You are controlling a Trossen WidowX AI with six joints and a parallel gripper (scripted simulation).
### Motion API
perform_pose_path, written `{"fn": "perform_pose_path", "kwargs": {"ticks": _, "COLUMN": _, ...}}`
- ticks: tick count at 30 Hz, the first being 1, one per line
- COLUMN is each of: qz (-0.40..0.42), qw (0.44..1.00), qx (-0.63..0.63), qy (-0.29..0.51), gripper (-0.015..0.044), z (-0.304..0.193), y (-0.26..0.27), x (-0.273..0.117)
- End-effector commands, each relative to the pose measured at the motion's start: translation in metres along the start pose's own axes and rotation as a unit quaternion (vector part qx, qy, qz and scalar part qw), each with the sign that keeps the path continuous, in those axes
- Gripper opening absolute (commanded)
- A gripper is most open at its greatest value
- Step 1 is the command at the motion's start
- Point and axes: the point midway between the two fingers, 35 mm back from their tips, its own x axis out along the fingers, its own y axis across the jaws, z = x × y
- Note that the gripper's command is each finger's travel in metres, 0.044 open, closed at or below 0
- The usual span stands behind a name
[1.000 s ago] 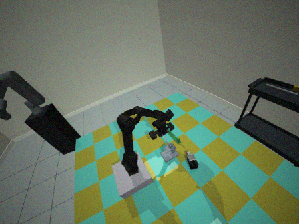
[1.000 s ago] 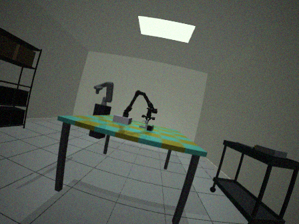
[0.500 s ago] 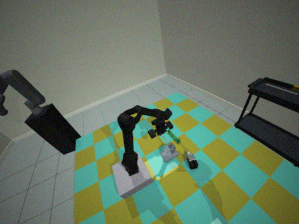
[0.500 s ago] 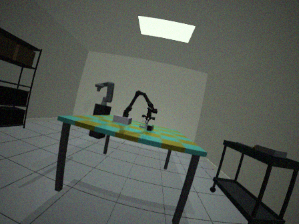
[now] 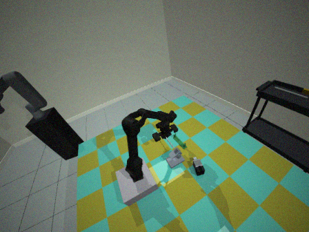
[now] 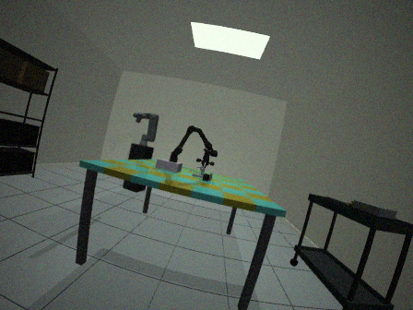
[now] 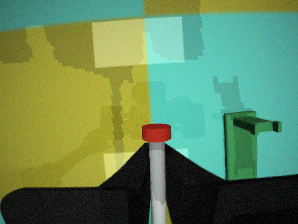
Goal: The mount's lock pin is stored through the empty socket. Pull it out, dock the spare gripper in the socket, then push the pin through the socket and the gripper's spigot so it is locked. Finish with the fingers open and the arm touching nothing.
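Observation:
My gripper [image 5: 165, 135] [image 6: 205, 164] [image 7: 154, 149] is shut on the lock pin, above the table. The pin [image 5: 169, 141] [image 7: 157, 172] has a pale grey shaft and a red head, which stands above the fingertips in the wrist view. Its far end points towards the grey mount [image 5: 175, 159]; whether it is clear of the socket is too small to tell. The mount's raised socket [image 5: 177, 152] holds no spare gripper. The spare gripper [image 5: 198, 167] [image 6: 207, 177], black with a light grey part, lies on the table beside the mount.
A green bracket [image 5: 179, 141] [image 7: 241, 150] with a protruding arm stands beyond the mount, close to my gripper. The arm's pale base block [image 5: 136, 188] [image 6: 169, 165] is on the checkered table [image 5: 238, 176]. A black cart [image 5: 276, 138] stands off the table's side.

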Motion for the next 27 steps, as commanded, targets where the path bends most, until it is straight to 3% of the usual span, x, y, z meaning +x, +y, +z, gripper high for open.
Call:
{"fn": "perform_pose_path", "kwargs": {"ticks": 1, "qz": -0.001, "qw": 1.0, "qx": 0.002, "qy": 0.001, "gripper": 0.0, "z": 0.004, "y": -0.001, "x": -0.001}}
{"fn": "perform_pose_path", "kwargs": {"ticks": 27, "qz": 0.01, "qw": 1.0, "qx": 0.001, "qy": 0.004, "gripper": 0.0, "z": 0.018, "y": 0.003, "x": -0.021}}
